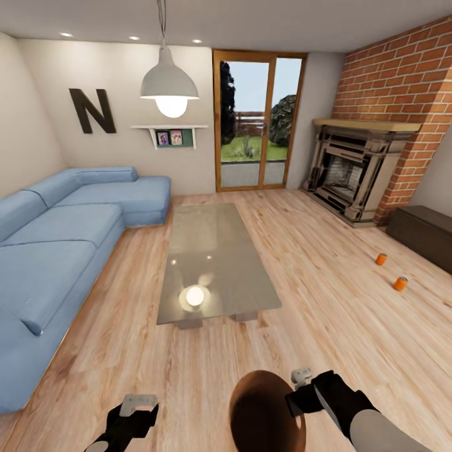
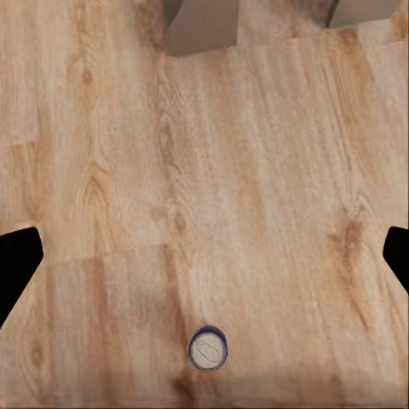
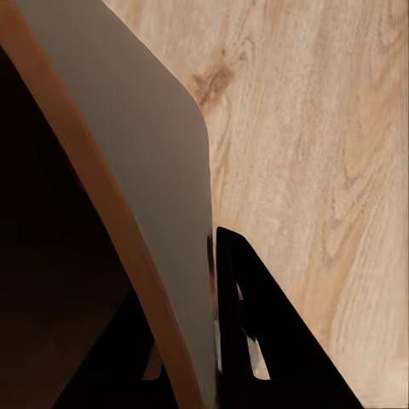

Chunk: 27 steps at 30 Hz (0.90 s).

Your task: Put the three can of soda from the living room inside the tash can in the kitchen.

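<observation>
The trash can [image 1: 267, 414] is cut off by the lower edge of the head view, so only its round coppery mouth and dark inside show there; its base is out of sight. Its mouth faces up and slightly toward the camera, its long axis close to upright. In the right wrist view its pale grey outer wall [image 3: 145, 170] and coppery rim run across the picture, with the dark inside on one side.

The right gripper [image 1: 300, 384] is clamped on the rim of the trash can: in the right wrist view one black finger [image 3: 264, 341] lies flat against the grey outside of the wall, and the other is lost in the dark inside. The left gripper [image 1: 139, 405] hangs over the wood floor [image 1: 351, 314] with its jaws spread wide and nothing between them; in the left wrist view only the two black finger edges [image 2: 17, 268] show at the sides.

Taking the glass coffee table [image 1: 213, 263] as the landmark: two orange soda cans [image 1: 381, 258] [image 1: 400, 284] stand upright on the floor well to its right, near a dark low cabinet [image 1: 424, 235] and apart from each other; their tops are too small to make out. The trash can is just in front of the table's near end. The dark blue soda can [image 2: 207, 348] shows in the left wrist view, standing on end on the floor, grey top toward the camera, below the table's legs [image 2: 200, 25]. A blue corner sofa [image 1: 56, 238] lies to the table's left, a brick fireplace [image 1: 358, 166] beyond its far right.
</observation>
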{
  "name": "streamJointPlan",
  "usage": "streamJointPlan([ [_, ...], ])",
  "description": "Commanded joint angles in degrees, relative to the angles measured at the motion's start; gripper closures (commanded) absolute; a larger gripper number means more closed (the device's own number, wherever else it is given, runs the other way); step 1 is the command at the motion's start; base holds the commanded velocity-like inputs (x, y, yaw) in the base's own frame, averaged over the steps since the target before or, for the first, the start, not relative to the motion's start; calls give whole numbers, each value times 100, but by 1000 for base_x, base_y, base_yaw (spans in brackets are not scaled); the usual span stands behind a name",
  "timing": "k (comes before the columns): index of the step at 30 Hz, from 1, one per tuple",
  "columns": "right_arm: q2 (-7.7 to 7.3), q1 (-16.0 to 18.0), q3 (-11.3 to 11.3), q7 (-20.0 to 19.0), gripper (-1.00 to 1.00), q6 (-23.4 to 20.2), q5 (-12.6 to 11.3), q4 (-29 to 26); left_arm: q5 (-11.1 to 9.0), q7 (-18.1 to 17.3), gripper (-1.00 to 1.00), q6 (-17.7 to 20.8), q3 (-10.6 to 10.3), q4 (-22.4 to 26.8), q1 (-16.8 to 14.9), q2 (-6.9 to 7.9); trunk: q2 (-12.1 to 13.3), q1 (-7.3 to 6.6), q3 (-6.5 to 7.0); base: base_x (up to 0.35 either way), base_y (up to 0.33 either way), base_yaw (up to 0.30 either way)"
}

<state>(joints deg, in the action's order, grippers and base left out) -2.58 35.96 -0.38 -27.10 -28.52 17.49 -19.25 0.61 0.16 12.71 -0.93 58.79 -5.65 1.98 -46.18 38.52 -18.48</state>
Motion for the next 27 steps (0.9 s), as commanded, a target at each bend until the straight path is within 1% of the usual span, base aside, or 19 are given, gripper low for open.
streamJointPlan([
  [1, 0, 10, -51, -33, 100, -122, -83, -14, -4, 105, -100, 24, -1, -142, -52, -1, 0, 0, 0, 210, 1, 0],
  [3, -5, 91, -165, -13, 100, -490, -96, -200, -3, 397, -100, 78, -7, -754, -371, -2, 0, 0, 0, 110, 0, 0],
  [5, -8, 173, -203, -7, 100, -667, -101, -316, 1, 478, -100, 87, -5, -1043, -527, -4, 0, 0, 0, 62, 0, 0],
  [6, -16, 329, -289, -8, 100, -954, -104, -426, 1, 531, -100, 80, -5, -1341, -663, -8, 0, 0, 0, 35, 0, 0],
  [7, -21, 417, -350, -11, 100, -1100, -106, -471, -1, 550, -100, 68, -4, -1472, -714, -7, 0, 0, 0, 28, 0, 0],
  [8, -28, 594, -490, -19, 100, -1327, -106, -536, -10, 577, -100, 17, -2, -1666, -789, -6, 0, 0, 0, 18, 0, 0],
  [10, -33, 762, -633, -20, 100, -1481, -106, -577, -20, 593, -100, -70, 4, -1791, -836, -5, 0, 0, 0, 13, 0, 0],
  [12, -37, 1026, -817, -12, 100, -1646, -100, -617, -25, 607, -100, -290, 8, -1922, -886, -5, 0, 0, 0, 6, 0, 0],
  [14, -44, 1159, -893, -10, 100, -1730, -87, -628, -29, 602, -100, -570, -2, -1975, -906, -4, 0, 0, 0, 2, 0, 0],
  [15, -47, 1196, -912, -15, 100, -1757, -81, -633, -28, 606, -100, -774, -2, -1988, -911, -9, 0, 0, 0, 1, 0, 0],
  [16, -50, 1209, -919, -15, 100, -1767, -79, -635, -28, 608, -100, -889, -4, -1991, -913, -11, 0, 0, 0, 0, 0, 0],
  [17, -54, 1236, -926, -16, 100, -1786, -67, -638, -15, 619, -100, -1188, -8, -1996, -921, -93, -41, 22, -17, 0, 0, 0],
  [19, -55, 1248, -927, -15, 100, -1799, -62, -640, -3, 642, -100, -1315, -11, -1997, -924, -213, -121, 66, -53, 0, 0, 0],
  [20, -60, 1262, -926, -15, 100, -1861, -57, -642, 6, 699, -100, -1397, -31, -1985, -929, -321, -161, 88, -71, 0, 0, 0],
  [21, -59, 1274, -920, -13, 100, -2006, -49, -645, 14, 781, -100, -1456, -77, -1968, -956, -394, -201, 110, -89, 0, 0, 0],
  [23, -59, 1289, -896, -9, 100, -2289, -41, -653, 29, 881, -100, -1585, -249, -1996, -1121, -465, -281, 154, -125, 0, 0, 0],
  [25, -59, 1293, -889, -9, 100, -2386, -39, -657, 35, 906, -100, -1682, -336, -2043, -1191, -483, -361, 197, -161, 0, 0, 0],
  [27, -67, 1302, -884, -17, 100, -2495, -42, -664, 36, 932, -100, -1958, -441, -2319, -1269, -501, -442, 241, -197, 0, 0, 0],
])
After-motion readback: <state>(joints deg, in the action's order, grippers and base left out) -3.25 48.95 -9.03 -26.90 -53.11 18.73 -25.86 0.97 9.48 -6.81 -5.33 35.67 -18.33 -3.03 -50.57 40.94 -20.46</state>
